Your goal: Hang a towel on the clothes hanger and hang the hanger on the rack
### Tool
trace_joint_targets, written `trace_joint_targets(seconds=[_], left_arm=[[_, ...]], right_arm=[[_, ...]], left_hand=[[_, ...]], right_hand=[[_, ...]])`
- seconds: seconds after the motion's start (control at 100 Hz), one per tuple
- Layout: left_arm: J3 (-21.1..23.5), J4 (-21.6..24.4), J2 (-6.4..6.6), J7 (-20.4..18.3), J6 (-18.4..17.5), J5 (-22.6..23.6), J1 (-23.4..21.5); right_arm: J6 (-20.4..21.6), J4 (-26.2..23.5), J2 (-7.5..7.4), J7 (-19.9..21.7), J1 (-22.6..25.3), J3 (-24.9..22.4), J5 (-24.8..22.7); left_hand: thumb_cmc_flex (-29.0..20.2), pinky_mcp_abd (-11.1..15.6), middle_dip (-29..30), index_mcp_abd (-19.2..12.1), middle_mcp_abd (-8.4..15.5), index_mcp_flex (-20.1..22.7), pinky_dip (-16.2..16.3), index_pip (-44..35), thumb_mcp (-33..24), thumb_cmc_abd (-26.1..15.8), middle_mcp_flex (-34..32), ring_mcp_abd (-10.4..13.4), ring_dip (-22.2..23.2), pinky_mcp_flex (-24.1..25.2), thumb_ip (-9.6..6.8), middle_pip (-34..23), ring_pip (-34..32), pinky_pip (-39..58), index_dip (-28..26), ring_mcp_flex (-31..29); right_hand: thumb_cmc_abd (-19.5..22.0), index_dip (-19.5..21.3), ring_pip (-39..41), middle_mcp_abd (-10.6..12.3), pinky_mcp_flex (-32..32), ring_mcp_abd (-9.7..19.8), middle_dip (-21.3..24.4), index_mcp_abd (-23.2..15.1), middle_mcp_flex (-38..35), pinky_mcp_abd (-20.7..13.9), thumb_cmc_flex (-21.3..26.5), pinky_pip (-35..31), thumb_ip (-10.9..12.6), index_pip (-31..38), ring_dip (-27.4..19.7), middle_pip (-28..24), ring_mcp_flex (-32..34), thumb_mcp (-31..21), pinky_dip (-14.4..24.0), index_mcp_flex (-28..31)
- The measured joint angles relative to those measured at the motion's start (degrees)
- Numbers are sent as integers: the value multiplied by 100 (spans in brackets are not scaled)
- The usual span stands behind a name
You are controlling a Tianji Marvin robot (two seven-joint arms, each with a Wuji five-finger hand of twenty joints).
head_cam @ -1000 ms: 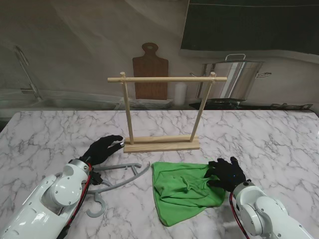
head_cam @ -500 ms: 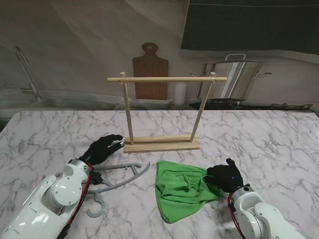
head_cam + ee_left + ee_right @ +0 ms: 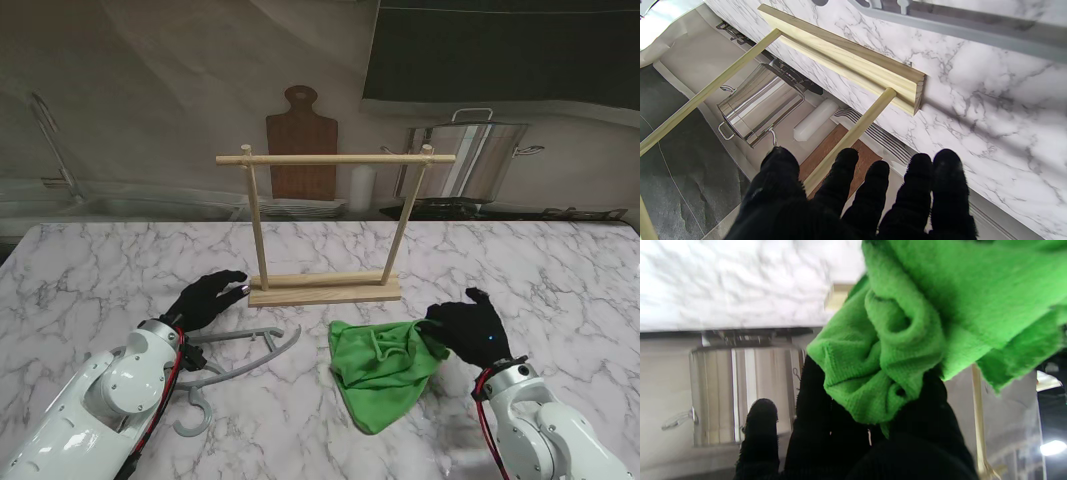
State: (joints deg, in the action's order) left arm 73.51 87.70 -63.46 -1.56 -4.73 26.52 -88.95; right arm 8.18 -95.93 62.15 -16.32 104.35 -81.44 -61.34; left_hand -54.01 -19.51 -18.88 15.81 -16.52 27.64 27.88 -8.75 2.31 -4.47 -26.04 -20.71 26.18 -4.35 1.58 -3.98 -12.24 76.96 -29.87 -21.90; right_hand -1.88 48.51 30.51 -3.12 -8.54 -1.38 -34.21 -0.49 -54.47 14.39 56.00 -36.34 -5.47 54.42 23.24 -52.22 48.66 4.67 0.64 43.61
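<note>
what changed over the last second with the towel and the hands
The right hand, shut on the green towel, rose and lifted the towel's edge off the table, bunching it narrower. The left hand, open by the rack base, the grey hanger and the rack itself stayed put.

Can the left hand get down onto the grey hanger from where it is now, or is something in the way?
Probably yes. The left hand is open and holds nothing, and the grey hanger lies flat on the marble table just nearer to me than its fingers. The wooden rack stands beyond it, and the green towel lies to the right.
</note>
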Motion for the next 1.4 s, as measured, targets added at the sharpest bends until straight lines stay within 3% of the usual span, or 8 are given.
trace_joint_targets(seconds=[0.31,0.46,0.67,0.86,0.94,1.06,1.28,1.4], left_arm=[[-57,11,11,-37,-42,45,10],[-66,12,13,-49,-56,78,16],[-90,11,27,-77,-100,160,44],[-51,18,72,-364,-158,371,91],[12,44,106,-563,-204,487,93],[189,124,176,-947,-288,947,65],[852,351,291,-1261,-602,1566,-235],[1270,542,341,-1388,-768,1794,-495]], right_arm=[[786,-597,35,-707,-57,-743,-510],[969,-1041,44,-742,-102,-1092,-497],[1097,-1234,90,-2010,-248,-1241,-583],[809,-1216,20,-1443,-30,-1224,-880],[562,-954,-45,-1441,16,-1053,-948],[540,-626,-38,-1449,41,-940,-817],[540,-596,16,-1506,78,-955,-732],[540,-601,21,-1556,79,-970,-732]], left_hand=[[1,1,0,0,0,0,0,0,0,0,0,0,0,0,0,0,0,0,0,0],[1,2,0,0,0,0,0,0,0,0,0,0,0,0,0,0,0,0,0,0],[1,6,0,0,0,0,0,0,0,0,0,1,0,0,0,0,1,0,0,0],[1,70,63,0,26,0,0,0,0,0,122,72,-31,0,0,35,40,0,0,0],[1,129,277,0,81,-29,-46,0,0,0,339,109,-172,0,0,163,215,0,1,92],[1,287,749,-65,158,-300,-205,277,0,0,818,217,-518,0,0,340,403,0,231,381],[2,784,1214,-87,287,-521,-767,449,0,0,1134,508,-1002,203,0,382,603,0,806,931],[3,836,1247,-87,288,-521,-840,451,0,0,1134,515,-1045,207,0,382,625,0,860,996]], right_hand=[[2,123,12,-2,-136,0,-8,47,-90,69,0,-564,1,5,1,-5,86,0,273,58],[3,125,12,-2,-147,0,-8,48,-90,71,0,-629,1,5,1,-6,92,0,323,63],[60,134,12,-2,-195,0,-8,48,-90,71,0,-668,1,6,1,-6,94,0,338,64],[60,135,12,0,-218,0,-8,48,-91,118,-3,-800,1,6,1,-6,97,0,410,64],[60,135,6,8,-259,0,-8,48,-157,137,-4,-823,1,6,1,-6,162,0,417,66],[60,135,6,12,-279,0,-8,48,-165,140,-4,-865,1,1,1,-6,166,0,466,126],[60,133,6,12,-280,0,-8,49,-173,154,-5,-865,1,1,1,-6,167,0,470,126],[60,130,6,12,-280,0,-8,49,-173,201,-5,-865,1,1,1,-6,167,0,475,126]])
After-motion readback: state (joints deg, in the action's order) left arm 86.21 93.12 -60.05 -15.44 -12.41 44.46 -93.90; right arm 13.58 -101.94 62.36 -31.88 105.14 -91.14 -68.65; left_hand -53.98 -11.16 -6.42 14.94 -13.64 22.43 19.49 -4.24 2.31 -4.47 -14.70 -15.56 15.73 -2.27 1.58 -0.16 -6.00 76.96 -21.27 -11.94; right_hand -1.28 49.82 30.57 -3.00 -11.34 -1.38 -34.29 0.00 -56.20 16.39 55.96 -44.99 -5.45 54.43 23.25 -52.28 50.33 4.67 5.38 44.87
